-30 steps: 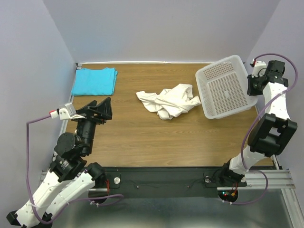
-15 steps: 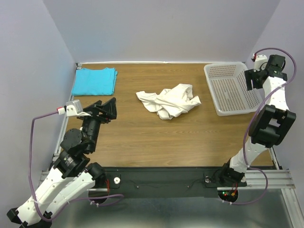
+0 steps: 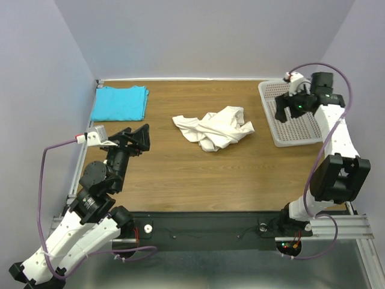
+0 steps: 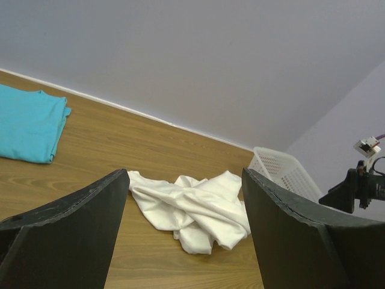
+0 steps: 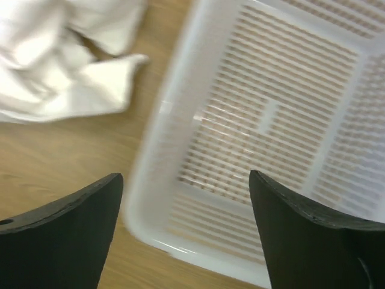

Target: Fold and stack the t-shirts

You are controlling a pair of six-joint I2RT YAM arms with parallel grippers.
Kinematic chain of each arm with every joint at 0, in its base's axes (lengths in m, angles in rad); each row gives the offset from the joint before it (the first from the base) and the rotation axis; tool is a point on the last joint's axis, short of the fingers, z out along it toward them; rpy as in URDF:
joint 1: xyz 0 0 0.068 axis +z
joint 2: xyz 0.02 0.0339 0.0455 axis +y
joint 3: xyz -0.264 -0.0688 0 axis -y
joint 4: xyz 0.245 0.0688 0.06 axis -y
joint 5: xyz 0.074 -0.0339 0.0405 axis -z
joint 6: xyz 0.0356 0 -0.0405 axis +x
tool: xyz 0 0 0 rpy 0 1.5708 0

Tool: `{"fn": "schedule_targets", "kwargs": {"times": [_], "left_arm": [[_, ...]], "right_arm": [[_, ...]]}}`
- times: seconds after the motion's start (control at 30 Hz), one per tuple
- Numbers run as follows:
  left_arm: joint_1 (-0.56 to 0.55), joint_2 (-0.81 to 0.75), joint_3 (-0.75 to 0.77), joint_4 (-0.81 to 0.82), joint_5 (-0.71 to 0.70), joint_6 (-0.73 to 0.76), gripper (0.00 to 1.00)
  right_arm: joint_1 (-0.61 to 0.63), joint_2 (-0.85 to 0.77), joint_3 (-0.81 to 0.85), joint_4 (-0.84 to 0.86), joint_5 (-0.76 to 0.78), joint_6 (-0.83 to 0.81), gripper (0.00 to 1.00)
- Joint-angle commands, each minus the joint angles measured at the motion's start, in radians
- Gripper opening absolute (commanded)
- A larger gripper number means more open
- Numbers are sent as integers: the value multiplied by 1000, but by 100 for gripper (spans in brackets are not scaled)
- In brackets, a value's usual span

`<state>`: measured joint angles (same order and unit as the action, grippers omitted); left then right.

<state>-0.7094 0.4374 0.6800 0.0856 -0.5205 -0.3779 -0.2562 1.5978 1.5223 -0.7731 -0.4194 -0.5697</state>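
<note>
While both pairs of jaws stand wide and empty, right gripper (image 5: 185, 180) hangs over the rim of the basket (image 5: 157, 138), and left gripper (image 4: 185, 174) faces the crumpled cream-white t-shirt (image 4: 192, 208) ahead; folded turquoise t-shirt (image 4: 27, 123) lies far to its left. Likely risk: a pinch through several bunched layers, spoiling the spread.

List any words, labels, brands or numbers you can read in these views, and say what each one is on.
No readable text in any view.
cream-white t-shirt, turquoise t-shirt, basket: no print or label shows.
left wrist's white cable fitting and right wrist's white cable fitting: too small to tell whether they carry any marking.
</note>
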Motion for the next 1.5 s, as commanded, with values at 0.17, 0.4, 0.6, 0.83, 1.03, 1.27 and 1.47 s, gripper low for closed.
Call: {"fn": "schedule_targets", "kwargs": {"times": [0.17,0.4,0.6,0.83,1.03,1.27,1.47], "left_arm": [[4,8,6,28,10,-18,87],[4,-34,-28,23,-1,-53,87],[4,-72,-57,8,-10,-67,87],[4,-95,-66,-6,-16,-73,87],[4,-94,-68,-6,-15,-78,87],[4,-86,-68,-4,-16,-78,87],[4,-78,-60,-4,-16,-73,87]], "right_arm": [[204,-1,-119,46,131,192,100],[337,50,-203,167,350,298,100],[342,111,-214,225,502,340,79],[344,155,-188,278,579,347,44],[344,203,-136,313,633,329,23],[342,257,-68,348,686,307,13],[341,309,2,370,732,318,11]]}}
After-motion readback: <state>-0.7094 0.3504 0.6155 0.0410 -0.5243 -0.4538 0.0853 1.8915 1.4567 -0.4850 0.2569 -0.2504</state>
